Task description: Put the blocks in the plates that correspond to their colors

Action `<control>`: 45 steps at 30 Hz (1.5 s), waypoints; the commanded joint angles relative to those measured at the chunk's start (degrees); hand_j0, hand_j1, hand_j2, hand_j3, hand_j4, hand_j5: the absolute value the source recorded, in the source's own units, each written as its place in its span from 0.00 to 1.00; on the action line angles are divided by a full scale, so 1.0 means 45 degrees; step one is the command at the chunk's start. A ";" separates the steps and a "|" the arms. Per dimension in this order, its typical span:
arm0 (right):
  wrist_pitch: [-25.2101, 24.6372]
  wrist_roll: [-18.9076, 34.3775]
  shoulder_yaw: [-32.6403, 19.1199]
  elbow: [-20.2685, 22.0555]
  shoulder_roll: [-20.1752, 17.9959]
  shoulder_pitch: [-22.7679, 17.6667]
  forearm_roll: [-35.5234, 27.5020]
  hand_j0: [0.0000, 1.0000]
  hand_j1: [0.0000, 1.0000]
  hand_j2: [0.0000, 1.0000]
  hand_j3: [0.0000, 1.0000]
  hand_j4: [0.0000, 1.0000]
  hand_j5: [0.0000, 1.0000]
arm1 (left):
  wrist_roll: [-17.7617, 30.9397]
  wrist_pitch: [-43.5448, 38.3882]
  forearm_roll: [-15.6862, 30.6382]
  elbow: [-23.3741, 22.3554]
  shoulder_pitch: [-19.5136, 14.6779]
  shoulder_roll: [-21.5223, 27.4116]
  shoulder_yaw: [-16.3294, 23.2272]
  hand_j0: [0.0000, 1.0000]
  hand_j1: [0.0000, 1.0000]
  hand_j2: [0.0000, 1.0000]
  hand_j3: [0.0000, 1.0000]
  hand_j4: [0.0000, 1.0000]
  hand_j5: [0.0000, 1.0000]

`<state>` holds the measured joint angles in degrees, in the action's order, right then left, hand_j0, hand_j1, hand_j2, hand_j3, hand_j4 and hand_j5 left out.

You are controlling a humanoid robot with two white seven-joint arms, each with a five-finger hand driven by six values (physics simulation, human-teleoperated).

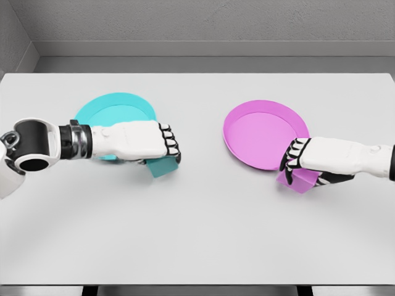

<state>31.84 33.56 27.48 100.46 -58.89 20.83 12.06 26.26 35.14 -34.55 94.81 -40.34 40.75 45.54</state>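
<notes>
Blocks are both in hand but neither is plated: the left hand (145,140) curls around the teal block (163,166) beside the teal plate (114,106) at left-centre; the right hand (315,159) clasps the pink block (297,179) at the pink plate (262,132) edge, right-centre.

A bare, simulated test space rather than a lived-in room: a plain white table (197,234) stands against smooth grey walls (203,21) with a grey floor strip behind it. The flat, textureless surfaces, even light and lack of furnishings give it the look of a lab bench render.
</notes>
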 commanded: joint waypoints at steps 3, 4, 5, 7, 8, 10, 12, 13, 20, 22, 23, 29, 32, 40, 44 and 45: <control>-0.0961 -0.0016 -0.0286 0.0001 0.0002 0.0351 -0.0082 0.43 0.43 0.43 0.43 0.43 0.43 | -0.0035 -0.0031 0.0490 0.0102 -0.0156 -0.0110 -0.0217 0.48 0.48 0.48 0.48 0.48 0.48; -0.1136 -0.0016 -0.0286 0.0001 0.0002 0.0449 -0.0082 0.43 0.43 0.43 0.43 0.43 0.43 | -0.0035 -0.0031 0.0606 0.0102 -0.0195 -0.0090 -0.0237 0.48 0.48 0.48 0.48 0.48 0.48; -0.1429 -0.0016 -0.0286 0.0001 0.0021 0.0605 -0.0082 0.43 0.43 0.43 0.43 0.43 0.43 | -0.0035 -0.0031 0.0783 0.0122 -0.0332 -0.0071 -0.0295 0.48 0.48 0.48 0.48 0.48 0.48; -0.1781 0.0004 -0.0247 -0.0019 0.0275 0.0859 -0.0082 0.43 0.43 0.43 0.43 0.43 0.43 | -0.0035 -0.0031 0.0861 0.0102 -0.0391 0.0046 -0.0530 0.48 0.48 0.48 0.48 0.48 0.48; -0.1977 0.0023 -0.0247 -0.0019 0.0373 0.0977 -0.0082 0.43 0.43 0.43 0.43 0.43 0.43 | -0.0035 -0.0031 0.0861 0.0083 -0.0391 0.0105 -0.0608 0.49 0.49 0.49 0.49 0.49 0.49; -0.2387 0.0023 -0.0208 0.0001 0.0509 0.1192 -0.0082 0.43 0.43 0.43 0.43 0.43 0.43 | -0.0035 -0.0031 0.0822 -0.0015 -0.0391 0.0144 -0.0900 0.49 0.49 0.49 0.49 0.49 0.49; -0.2738 0.0023 -0.0208 0.0001 0.0510 0.1231 -0.0082 0.43 0.43 0.43 0.43 0.43 0.43 | 0.0005 -0.0031 0.0783 -0.0268 -0.0449 0.0398 -0.0940 0.49 0.49 0.49 0.49 0.49 0.49; -0.3051 0.0023 -0.0188 0.0001 0.0646 0.1270 -0.0082 0.43 0.43 0.43 0.43 0.43 0.43 | 0.0024 -0.0031 0.0744 -0.0639 -0.0391 0.0496 -0.1193 0.49 0.49 0.49 0.49 0.49 0.49; -0.4203 0.0023 -0.0012 0.0001 0.1056 0.1621 -0.0023 0.43 0.43 0.43 0.43 0.43 0.43 | 0.0063 -0.0031 0.0353 -0.2397 -0.0235 0.0554 -0.1760 0.49 0.49 0.49 0.49 0.49 0.49; -0.4419 0.0023 0.0319 0.0001 0.1056 0.1758 -0.0023 0.43 0.43 0.43 0.43 0.43 0.43 | 0.0063 -0.0031 0.0353 -0.3022 -0.0235 0.0574 -0.1877 0.49 0.49 0.49 0.49 0.49 0.49; -0.4555 0.0023 0.0456 0.0001 0.1231 0.1894 -0.0004 0.43 0.43 0.43 0.43 0.43 0.43 | 0.0063 -0.0031 0.0334 -0.3334 -0.0235 0.0574 -0.1936 0.49 0.49 0.49 0.49 0.49 0.49; -0.4946 0.0023 0.1491 -0.0019 0.1740 0.2637 0.0016 0.43 0.43 0.43 0.43 0.43 0.43 | 0.0063 -0.0031 -0.0018 -0.4546 -0.0215 0.0515 -0.1877 0.49 0.49 0.49 0.49 0.49 0.49; -0.4946 0.0023 0.1609 -0.0038 0.1896 0.2793 0.0036 0.43 0.43 0.43 0.43 0.43 0.43 | 0.0063 -0.0031 -0.0213 -0.4937 -0.0235 0.0379 -0.1819 0.50 0.50 0.50 0.50 0.50 0.50; -0.6000 0.0004 0.1648 -0.0077 0.2170 0.3008 0.0036 0.43 0.43 0.43 0.43 0.43 0.43 | 0.0063 -0.0031 -0.0408 -0.4957 -0.0352 -0.0324 -0.1780 0.56 0.56 0.56 0.56 0.56 0.56; -0.6488 -0.0036 0.1629 -0.0058 0.2189 0.3047 0.0035 0.44 0.44 0.44 0.44 0.44 0.44 | 0.0063 -0.0031 -0.0545 -0.4957 -0.0352 -0.0461 -0.1780 0.95 0.95 0.95 0.95 0.95 0.95; -0.6547 -0.0055 0.1648 -0.0077 0.2248 0.3067 0.0016 0.49 0.49 0.49 0.49 0.49 0.49 | 0.0063 -0.0031 -0.0545 -0.4937 -0.0352 -0.0461 -0.1799 1.00 1.00 1.00 1.00 1.00 1.00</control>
<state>3.57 33.45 34.88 100.14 -48.98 34.63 12.29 26.57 35.12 -37.07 72.55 -41.92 38.93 37.53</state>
